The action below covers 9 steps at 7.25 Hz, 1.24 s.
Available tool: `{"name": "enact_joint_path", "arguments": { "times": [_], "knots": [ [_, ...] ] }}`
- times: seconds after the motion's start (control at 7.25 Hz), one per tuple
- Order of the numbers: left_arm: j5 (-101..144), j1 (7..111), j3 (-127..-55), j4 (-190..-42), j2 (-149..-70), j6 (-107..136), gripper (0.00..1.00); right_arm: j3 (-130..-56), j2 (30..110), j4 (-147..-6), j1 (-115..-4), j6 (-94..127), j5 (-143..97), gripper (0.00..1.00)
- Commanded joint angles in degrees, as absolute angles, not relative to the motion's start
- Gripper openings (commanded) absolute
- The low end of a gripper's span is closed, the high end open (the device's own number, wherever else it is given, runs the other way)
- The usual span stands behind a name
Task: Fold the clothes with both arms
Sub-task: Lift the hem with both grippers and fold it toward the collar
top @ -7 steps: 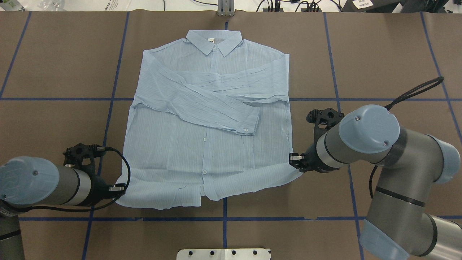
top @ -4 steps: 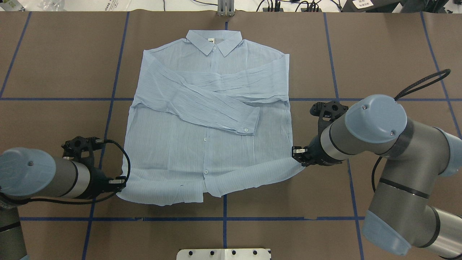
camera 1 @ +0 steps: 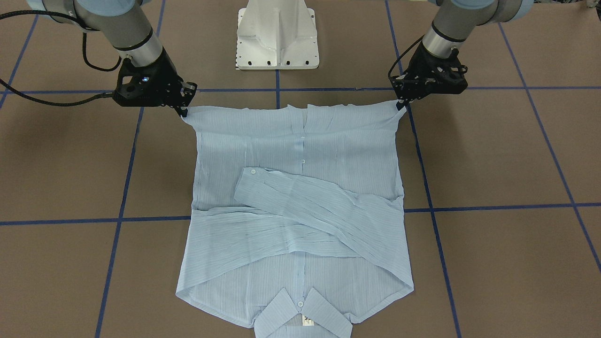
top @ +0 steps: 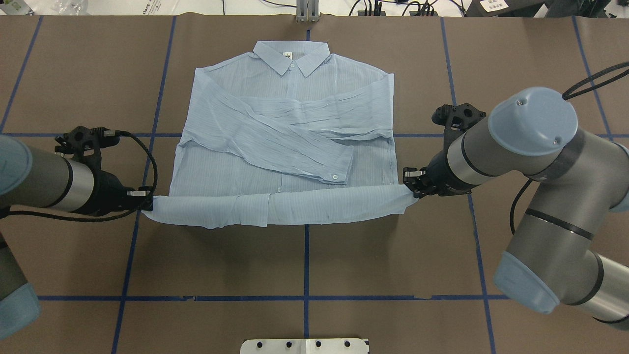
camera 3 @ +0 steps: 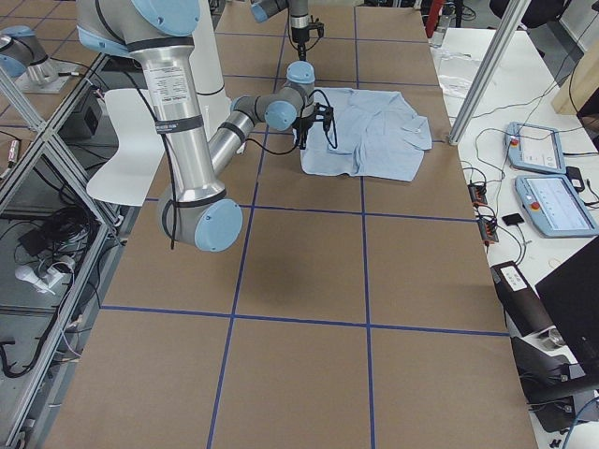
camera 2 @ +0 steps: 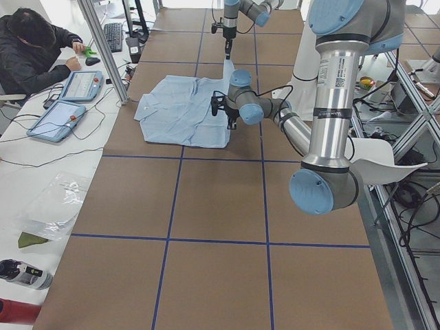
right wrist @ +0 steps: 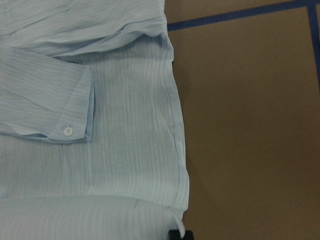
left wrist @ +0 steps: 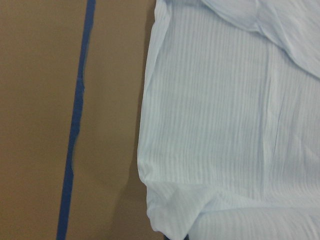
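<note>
The shirt [top: 285, 123] lies front-up in the middle of the desk [top: 73, 73]. Its collar [top: 291, 58] is on the side far from the robot, and both sleeves are crossed over the chest, one cuff [top: 339, 173] ending near the button placket. That arrangement narrows the garment to a rough rectangle, so the remaining fold can run straight across. The left hand [top: 143, 197] is pinched closed on the hem corner at its side, and the right hand [top: 411, 183] is pinched closed on the opposite corner. The hem [top: 275, 209] therefore spans between them as a raised, fairly taut band, while the upper body of the shirt rests flat. Holding the two corners level and well apart seems meant to keep the thin, crinkly fabric stretched, so it does not sag or bunch in the middle. Judging by this, the step in hand is the lengthwise fold that carries the hem toward the collar. The crossed sleeves lie loose beneath that path and could be dragged out of place if the band dips.
</note>
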<state>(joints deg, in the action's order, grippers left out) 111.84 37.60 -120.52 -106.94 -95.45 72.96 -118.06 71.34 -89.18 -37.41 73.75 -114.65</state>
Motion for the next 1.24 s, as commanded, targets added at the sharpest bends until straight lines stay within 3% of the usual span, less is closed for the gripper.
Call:
{"name": "enact_joint_path", "arguments": {
  "times": [0.0, 0.41, 1.1],
  "knots": [
    [114.5, 42.7, -114.12, -106.96, -103.4, 71.9, 0.0, -113.93, 66.64, -89.21, -42.25, 73.65, -115.13, 0.0],
    [115.13, 50.16, -105.76, -107.14, -110.46, 66.56, 0.0, -106.91, 62.06, -84.93, -46.3, 73.74, -115.58, 0.0],
    [116.28, 54.66, -83.98, -118.72, -122.15, 66.01, 0.0, -85.29, 49.25, -75.68, -51.32, 73.21, -116.1, 0.0]
  ]
}}
